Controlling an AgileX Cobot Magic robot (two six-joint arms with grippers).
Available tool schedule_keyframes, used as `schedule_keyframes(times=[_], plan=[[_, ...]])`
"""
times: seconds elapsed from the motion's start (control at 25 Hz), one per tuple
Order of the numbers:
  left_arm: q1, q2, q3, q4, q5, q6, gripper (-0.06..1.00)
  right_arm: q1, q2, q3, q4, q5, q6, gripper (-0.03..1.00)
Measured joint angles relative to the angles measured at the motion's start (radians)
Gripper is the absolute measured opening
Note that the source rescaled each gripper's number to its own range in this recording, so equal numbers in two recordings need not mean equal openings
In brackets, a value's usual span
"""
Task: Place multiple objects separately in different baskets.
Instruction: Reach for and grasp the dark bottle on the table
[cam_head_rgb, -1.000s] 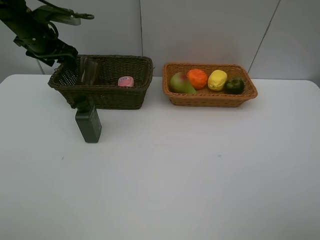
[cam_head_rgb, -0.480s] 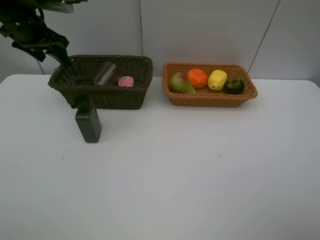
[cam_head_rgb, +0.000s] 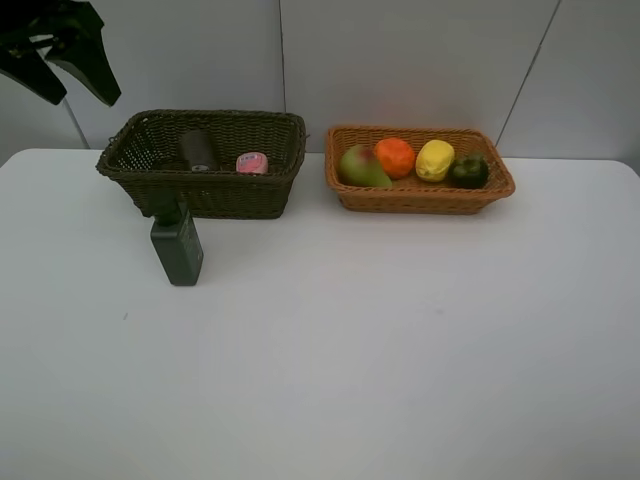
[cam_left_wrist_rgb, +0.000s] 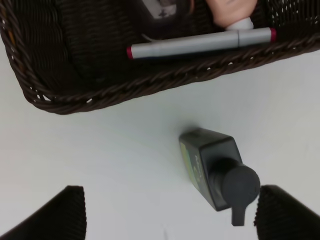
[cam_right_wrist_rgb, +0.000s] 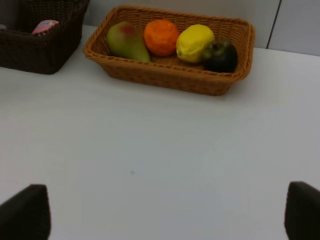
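While the white surface lies bare low in the frame, the dark green bottle stands left of centre, just before the dark basket holding cup, pink bottle and marker; I judge it the remaining item; the left end effector, upper left, is spread wide and empty, and must descend to grasp it; the right end effector also gapes empty.
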Motion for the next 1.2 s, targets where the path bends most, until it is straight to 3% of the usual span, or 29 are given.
schedule_keyframes(times=[0.2,0.36,0.52,0.68,1.2], plan=[[-0.022,-0.032,0.01,0.004,0.004,-0.065,0.9,0.0,0.0,0.0,0.0,0.0,0.0,0.99],[-0.13,-0.037,0.053,0.031,0.005,-0.09,0.9,0.0,0.0,0.0,0.0,0.0,0.0,0.99],[-0.265,-0.034,0.078,0.178,0.008,-0.18,0.9,0.0,0.0,0.0,0.0,0.0,0.0,0.99],[-0.341,-0.024,0.078,0.309,0.009,-0.298,0.9,0.0,0.0,0.0,0.0,0.0,0.0,0.99],[-0.349,0.083,0.078,0.285,0.013,-0.367,0.9,0.0,0.0,0.0,0.0,0.0,0.0,0.99]])
